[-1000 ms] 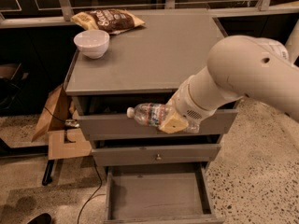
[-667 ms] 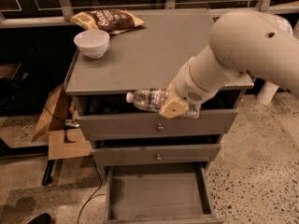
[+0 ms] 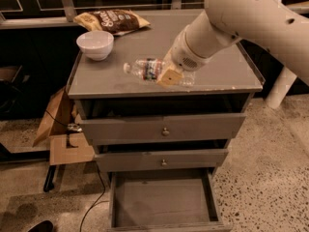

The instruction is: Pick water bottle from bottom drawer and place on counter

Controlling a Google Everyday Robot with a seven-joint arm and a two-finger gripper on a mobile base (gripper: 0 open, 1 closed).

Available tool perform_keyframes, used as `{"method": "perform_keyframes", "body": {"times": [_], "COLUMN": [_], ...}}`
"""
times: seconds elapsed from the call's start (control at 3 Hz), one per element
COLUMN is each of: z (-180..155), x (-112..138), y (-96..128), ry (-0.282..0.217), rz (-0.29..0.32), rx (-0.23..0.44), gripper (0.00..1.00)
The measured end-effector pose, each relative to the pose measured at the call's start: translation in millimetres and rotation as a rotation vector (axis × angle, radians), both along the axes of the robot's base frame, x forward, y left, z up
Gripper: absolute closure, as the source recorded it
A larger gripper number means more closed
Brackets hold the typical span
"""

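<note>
Camera view, A: tally?
B: One water bottle (image 3: pixel 148 69), one bowl (image 3: pixel 95 44), one chip bag (image 3: pixel 111 21). Two upper drawers (image 3: pixel 203 127) closed, one bottom drawer (image 3: pixel 159 197) open, lower frame.
A: Bottle's lie?
B: Centre frame, over the counter (image 3: pixel 120 50). Long axis left-right, cap pointing left. Gripper (image 3: pixel 171 74) at its right end, fingers (image 3: pixel 169 79) pinching the body.

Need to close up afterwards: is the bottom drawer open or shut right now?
Open: the bottom drawer is pulled out, its bare inside showing. The gripper holds the water bottle lying sideways over the counter.
</note>
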State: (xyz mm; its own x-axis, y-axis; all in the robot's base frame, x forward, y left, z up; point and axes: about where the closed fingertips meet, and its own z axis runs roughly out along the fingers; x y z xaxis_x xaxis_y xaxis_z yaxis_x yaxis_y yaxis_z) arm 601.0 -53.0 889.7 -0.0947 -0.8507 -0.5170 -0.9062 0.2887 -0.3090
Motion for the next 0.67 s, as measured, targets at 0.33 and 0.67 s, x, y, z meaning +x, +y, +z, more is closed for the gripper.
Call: {"method": "perform_keyframes", "body": {"times": [0.33, 0.67], "z": [-1.0, -2.8], "x": [30.9, 53.9], "y": [15.2, 29.0], "ry": [-0.034, -0.062], "rz": [0.024, 0.046], "rx": [0.016, 0.030], "gripper": [1.00, 1.00]}}
